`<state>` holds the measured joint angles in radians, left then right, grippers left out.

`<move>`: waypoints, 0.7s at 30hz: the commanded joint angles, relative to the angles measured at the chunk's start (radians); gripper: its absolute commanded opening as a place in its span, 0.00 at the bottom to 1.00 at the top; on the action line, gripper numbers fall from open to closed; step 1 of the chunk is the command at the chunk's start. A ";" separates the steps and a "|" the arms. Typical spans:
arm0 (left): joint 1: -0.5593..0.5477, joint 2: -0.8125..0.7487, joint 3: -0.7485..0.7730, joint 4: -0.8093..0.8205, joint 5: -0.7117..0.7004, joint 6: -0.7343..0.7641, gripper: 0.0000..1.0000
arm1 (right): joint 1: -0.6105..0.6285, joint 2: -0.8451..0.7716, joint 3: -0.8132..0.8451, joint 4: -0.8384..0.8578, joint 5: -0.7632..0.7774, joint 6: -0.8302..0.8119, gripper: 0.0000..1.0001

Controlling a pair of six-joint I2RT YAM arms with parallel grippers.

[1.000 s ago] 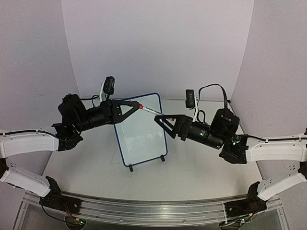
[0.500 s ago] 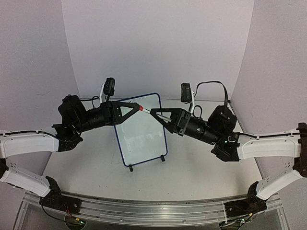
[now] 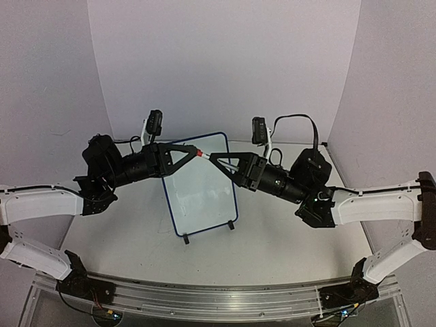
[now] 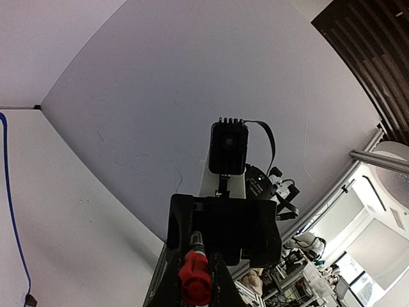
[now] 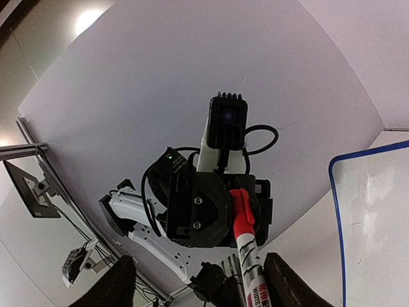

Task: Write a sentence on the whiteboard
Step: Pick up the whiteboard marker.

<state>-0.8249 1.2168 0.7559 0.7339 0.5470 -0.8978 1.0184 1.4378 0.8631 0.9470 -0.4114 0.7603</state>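
Whiteboard (image 3: 204, 197) stands mid-table; left gripper (image 3: 194, 151) is clamped on a red-capped marker (image 5: 246, 236), right gripper (image 3: 215, 160) fingers apart around its barrel.

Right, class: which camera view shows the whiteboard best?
Top external: the whiteboard stands almost whole there, blue frame and both black feet visible. The left wrist view catches only a strip of its blue frame at the left edge; the right wrist view shows one rounded corner at the right.

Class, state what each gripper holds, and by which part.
The left gripper clamps the marker by its red cap; right gripper, open, straddles the barrel without gripping.
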 commanded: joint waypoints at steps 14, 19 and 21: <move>-0.003 0.046 0.028 0.001 0.040 -0.010 0.00 | 0.002 0.030 0.050 0.040 0.004 0.021 0.25; -0.003 0.051 0.029 0.000 0.045 -0.012 0.00 | 0.003 0.029 0.047 0.034 0.015 0.022 0.15; -0.003 0.052 0.030 0.000 0.045 -0.012 0.00 | 0.002 0.028 0.044 0.033 0.020 0.019 0.07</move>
<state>-0.8180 1.2400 0.7586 0.7698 0.5639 -0.9173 1.0045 1.4586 0.8642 0.9243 -0.3744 0.7806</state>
